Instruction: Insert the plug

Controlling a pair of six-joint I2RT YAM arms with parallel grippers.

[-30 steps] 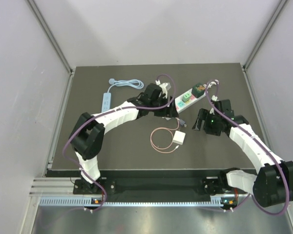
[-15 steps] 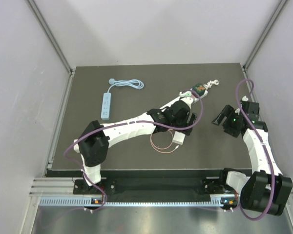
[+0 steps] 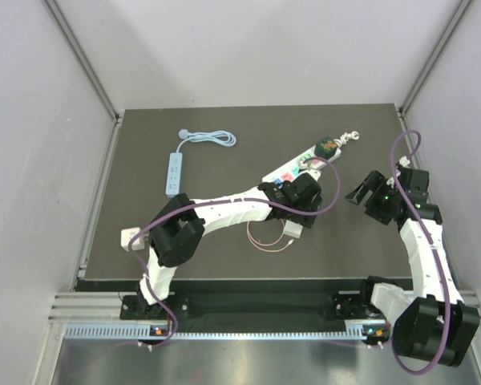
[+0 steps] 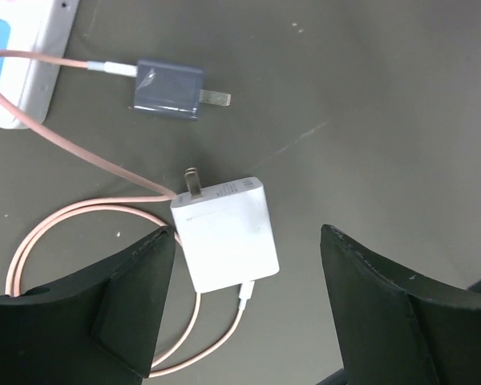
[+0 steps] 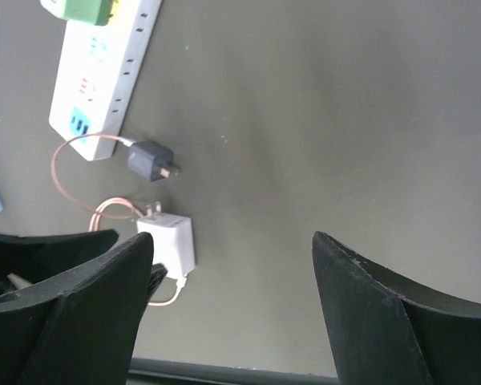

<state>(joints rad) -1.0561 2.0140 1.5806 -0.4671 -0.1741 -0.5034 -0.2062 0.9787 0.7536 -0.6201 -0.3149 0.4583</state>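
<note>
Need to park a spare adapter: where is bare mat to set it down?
Bare mat runs along the far edge, between the pale strip's coiled cord and the green plug. Crowded: the centre, around white charger, dark adapter, pink cable and left end effector.

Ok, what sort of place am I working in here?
Probably a lab test cell: a dark table boxed in by plain white panels on aluminium posts, with a white power strip, a white charger and a grey plug laid out as practice pieces.

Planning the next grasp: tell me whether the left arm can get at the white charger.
Probably yes: the left gripper hangs open directly over the white charger, with nothing between them.
</note>
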